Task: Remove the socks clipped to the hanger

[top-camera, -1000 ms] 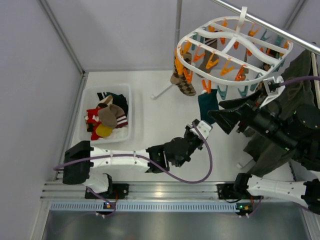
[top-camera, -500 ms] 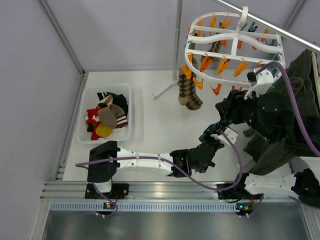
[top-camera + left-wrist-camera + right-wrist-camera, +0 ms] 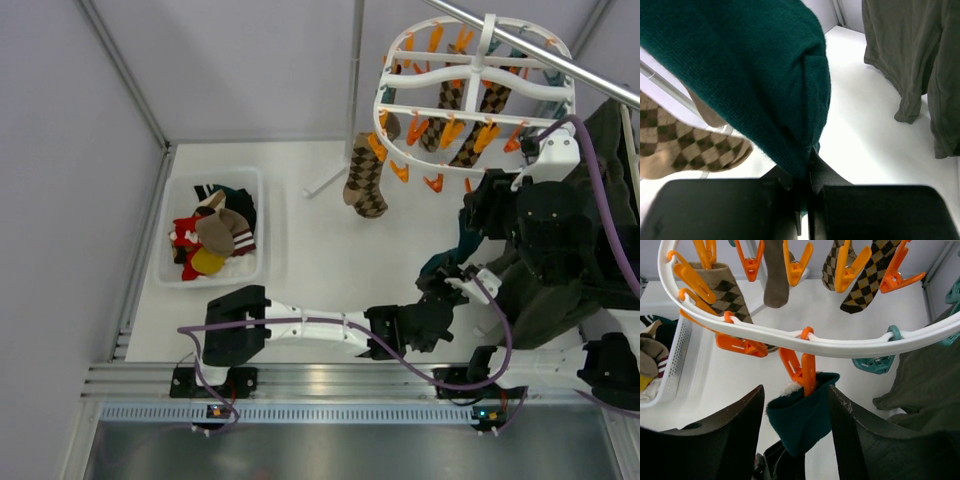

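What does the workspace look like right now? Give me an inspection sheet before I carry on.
Surface: white table, bin standing at its left.
Job's things: hanger hangs at the metal rail; argyle socks and a brown sock clipped on; teal sock held by an orange clip.
Clutter: white bin holding loose socks.
Claws: left claw shut on the teal sock's lower part; right claw straddles its clipped top, grip unclear.
Cables: purple cables loop along both arms.
Surroundings: dark green garment hanging at right; grey walls.
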### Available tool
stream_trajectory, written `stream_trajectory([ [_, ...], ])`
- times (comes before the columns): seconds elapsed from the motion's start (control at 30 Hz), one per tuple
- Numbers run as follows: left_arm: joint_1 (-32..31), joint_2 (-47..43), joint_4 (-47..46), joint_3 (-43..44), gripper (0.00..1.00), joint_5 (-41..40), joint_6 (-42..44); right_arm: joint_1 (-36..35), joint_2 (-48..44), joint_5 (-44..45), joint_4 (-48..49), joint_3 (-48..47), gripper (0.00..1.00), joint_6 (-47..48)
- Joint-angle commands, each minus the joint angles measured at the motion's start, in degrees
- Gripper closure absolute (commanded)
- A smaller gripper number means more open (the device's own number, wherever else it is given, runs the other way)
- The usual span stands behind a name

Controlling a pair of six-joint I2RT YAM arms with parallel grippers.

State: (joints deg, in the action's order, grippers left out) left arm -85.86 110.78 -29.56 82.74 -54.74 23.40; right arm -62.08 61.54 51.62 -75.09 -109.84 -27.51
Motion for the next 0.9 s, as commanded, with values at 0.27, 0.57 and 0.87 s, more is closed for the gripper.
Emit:
stream_trajectory([
  [0.27, -1.23, 0.93, -2.17, 3.83, 1.0, 0.42, 1.39, 0.3, 6.83, 7.97, -1.11, -2.04, 0.5, 2.55],
  [0.57, -1.5, 1.01, -2.17, 4.27, 1.0, 0.69, 1.39, 0.3, 11.41, 12.52, 0.12, -3.62, 0.51, 3.86],
  [0.87, -2.03, 1.28, -2.25, 4.36, 1.0, 1.13, 1.12, 0.65, 13.26, 21.15, 1.34, -3.01, 0.56, 5.97],
])
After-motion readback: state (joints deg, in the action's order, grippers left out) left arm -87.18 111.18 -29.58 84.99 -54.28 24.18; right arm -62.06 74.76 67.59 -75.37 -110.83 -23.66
